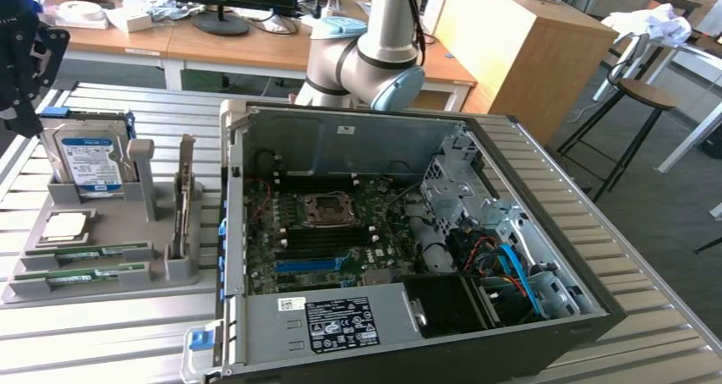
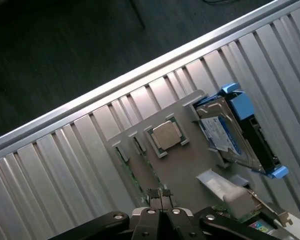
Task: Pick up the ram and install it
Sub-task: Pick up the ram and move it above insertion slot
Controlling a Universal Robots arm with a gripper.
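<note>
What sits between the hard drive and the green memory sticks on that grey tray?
A square silver processor chip, in its own recess between the hard drive and the ram; the exterior view shows it.

ram [image 1: 100,251] open above, hard drive [image 1: 90,160] near, upright card [image 1: 184,200] beside

No text legible: print on hard drive label [image 1: 90,160] and power supply label [image 1: 341,325] too small.
</note>
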